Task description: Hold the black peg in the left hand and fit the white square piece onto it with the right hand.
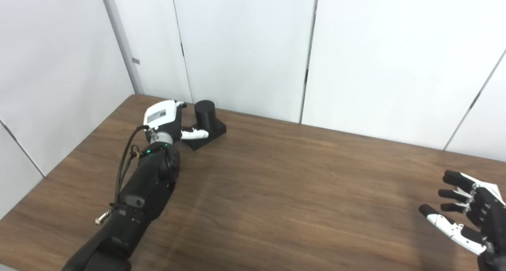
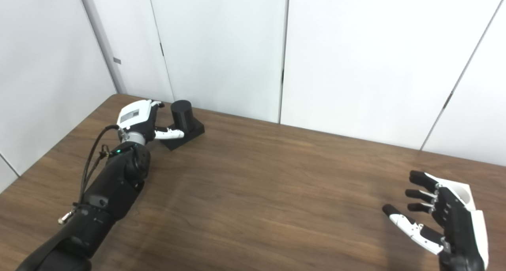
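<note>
A black peg [image 1: 205, 112] — a matte upright cylinder on a flat square base — is seen at the table's [image 1: 276, 192] eleven o'clock corner. The left hand [image 1: 168, 118] is set just beside it, thumb laid on the base, fingers hidden. At four o'clock, the right hand [image 2: 442, 219] is held spread, empty.

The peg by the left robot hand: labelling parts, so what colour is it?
Black, cylinder and square base alike: the peg shows best in the left eye view.
</note>
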